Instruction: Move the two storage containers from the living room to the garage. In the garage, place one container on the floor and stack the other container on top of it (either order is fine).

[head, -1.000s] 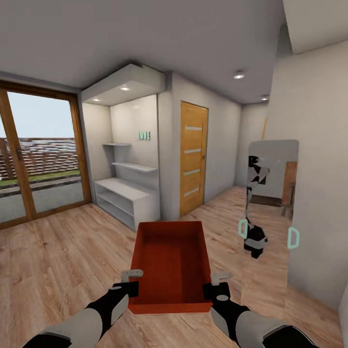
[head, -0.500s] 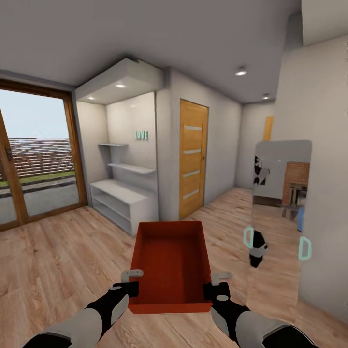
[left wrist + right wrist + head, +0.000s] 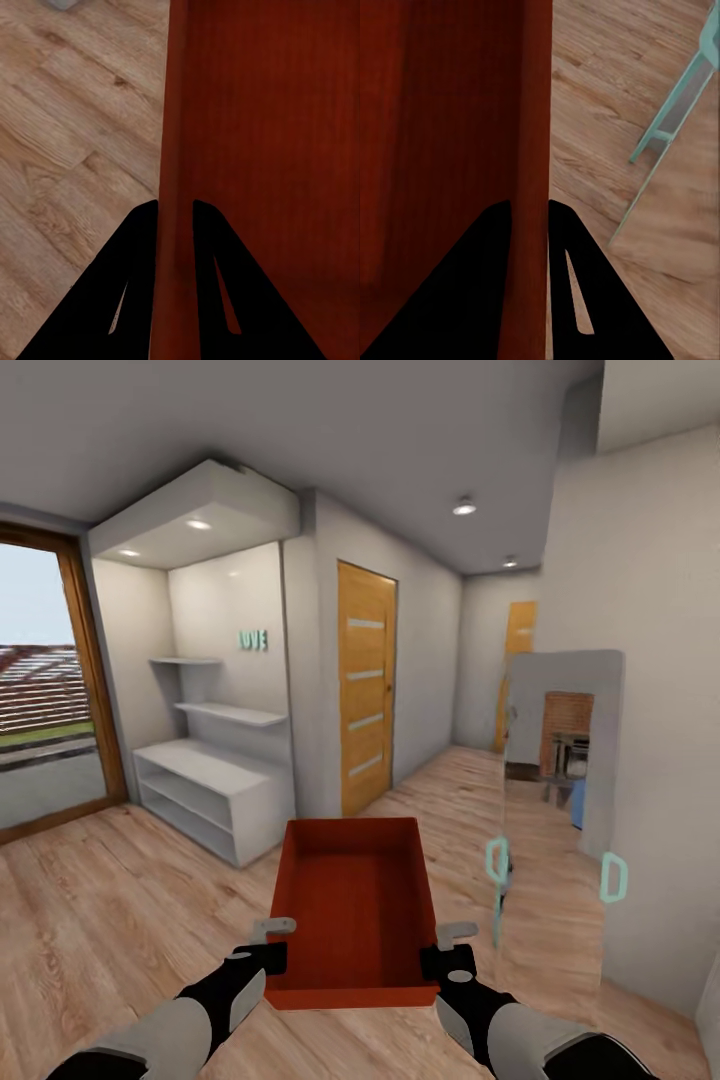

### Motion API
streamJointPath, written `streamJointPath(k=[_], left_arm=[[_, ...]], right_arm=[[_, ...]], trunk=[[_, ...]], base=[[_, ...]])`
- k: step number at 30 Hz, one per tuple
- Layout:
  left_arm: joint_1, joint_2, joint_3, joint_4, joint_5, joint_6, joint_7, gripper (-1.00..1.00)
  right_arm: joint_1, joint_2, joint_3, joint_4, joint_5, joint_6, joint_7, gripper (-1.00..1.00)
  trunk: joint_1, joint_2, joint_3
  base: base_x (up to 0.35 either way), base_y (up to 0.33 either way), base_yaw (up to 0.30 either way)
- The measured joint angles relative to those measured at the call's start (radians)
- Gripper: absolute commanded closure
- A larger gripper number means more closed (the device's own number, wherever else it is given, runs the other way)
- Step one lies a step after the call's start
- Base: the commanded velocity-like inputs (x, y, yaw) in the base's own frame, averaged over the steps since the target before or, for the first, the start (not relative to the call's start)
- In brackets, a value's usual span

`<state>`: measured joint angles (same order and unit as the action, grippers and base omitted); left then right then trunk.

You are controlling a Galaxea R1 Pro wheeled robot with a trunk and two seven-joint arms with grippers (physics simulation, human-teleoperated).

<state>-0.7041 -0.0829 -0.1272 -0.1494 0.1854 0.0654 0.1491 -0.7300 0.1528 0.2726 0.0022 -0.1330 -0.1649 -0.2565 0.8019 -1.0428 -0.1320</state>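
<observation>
A red-orange storage container (image 3: 352, 905) hangs between the robot's two arms above a light wood plank floor (image 3: 110, 900), low and central in the head view, with the left gripper (image 3: 268, 945) clamped on its left wall and the right gripper (image 3: 443, 950) clamped on its right wall, both near the corners closest to the robot. The left wrist view shows two dark fingers (image 3: 131, 277) straddling the container's left wall, one outside over the planks and one inside the bin; the right wrist view shows the same pinch, with fingers (image 3: 484, 285) on either side of the right wall. The bin sits level and open side up, its long axis running straight away from the robot toward the far wall, its short near end just on the robot's side of the grippers, so both arms stand equally close to it. Ahead and slightly left is a wooden door with frosted strips (image 3: 365, 685), shut; to its left a white shelving alcove (image 3: 205, 760), and at the far left a glazed patio door (image 3: 50, 700). To the right a tall mirror (image 3: 555, 810) leans against the wall, and a corridor runs on past it to another wooden door (image 3: 517, 660). This looks like the carrying leg of the job, with the container pointing roughly at the doorway ahead.
</observation>
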Motion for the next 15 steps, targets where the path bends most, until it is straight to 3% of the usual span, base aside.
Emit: streamJointPath(k=[15], left_arm=[[0.0,0.0,0.0,0.0,-0.001,-0.001,0.0,1.0]], right_arm=[[0.0,0.0,0.001,0.0,-0.001,-0.001,-0.001,1.0]], trunk=[[0.0,0.0,0.0]], base=[[0.305,0.214,-0.009]])
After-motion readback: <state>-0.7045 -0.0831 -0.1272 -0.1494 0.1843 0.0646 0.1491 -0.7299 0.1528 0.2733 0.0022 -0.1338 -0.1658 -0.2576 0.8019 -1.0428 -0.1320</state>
